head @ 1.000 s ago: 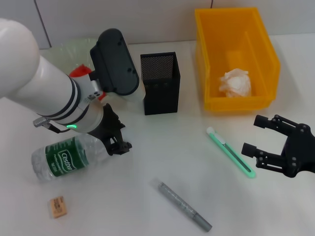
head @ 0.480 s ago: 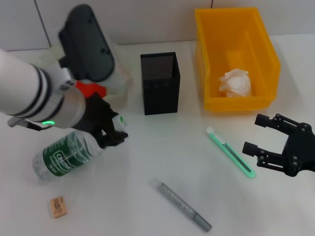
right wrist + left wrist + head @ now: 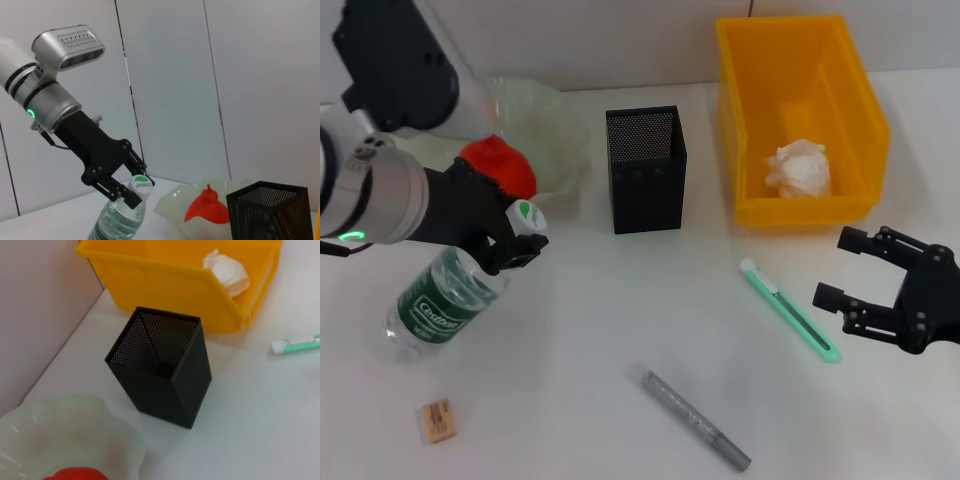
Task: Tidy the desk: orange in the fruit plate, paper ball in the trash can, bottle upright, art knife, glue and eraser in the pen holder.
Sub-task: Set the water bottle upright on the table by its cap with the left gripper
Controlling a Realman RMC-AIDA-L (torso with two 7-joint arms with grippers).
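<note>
Desk scene from the head camera: the left gripper [image 3: 520, 235] has its jaws pinched on the neck of the bottle [image 3: 445, 300], just under the white-and-green cap, and the bottle is tilted, base on the table at the near left and cap raised toward the middle. The right wrist view shows the same grip from the side, black fingers [image 3: 131, 159] closed around the neck with the cap [image 3: 142, 184] poking out; the lower part of the bottle is cut off there. Behind the gripper sits the plate [image 3: 558, 130], with the orange [image 3: 500, 165] in it, partly hidden by the left arm. The holder [image 3: 646, 168] stands upright in the middle, and the left wrist view looks down into it; its own fingers are not visible in that view. The yellow can [image 3: 850, 100] stands at the far right with the paper ball [image 3: 800, 168] inside. The green knife [image 3: 788, 308] lies flat on the table in front of the can, and the grey glue stick [image 3: 695, 418] lies nearer the front edge. The eraser [image 3: 437, 420] lies at the near left, in front of the bottle's base. The right gripper [image 3: 845, 272] hovers at the right edge beside the knife, jaws spread and holding nothing; its arm is cut off by the frame.
</note>
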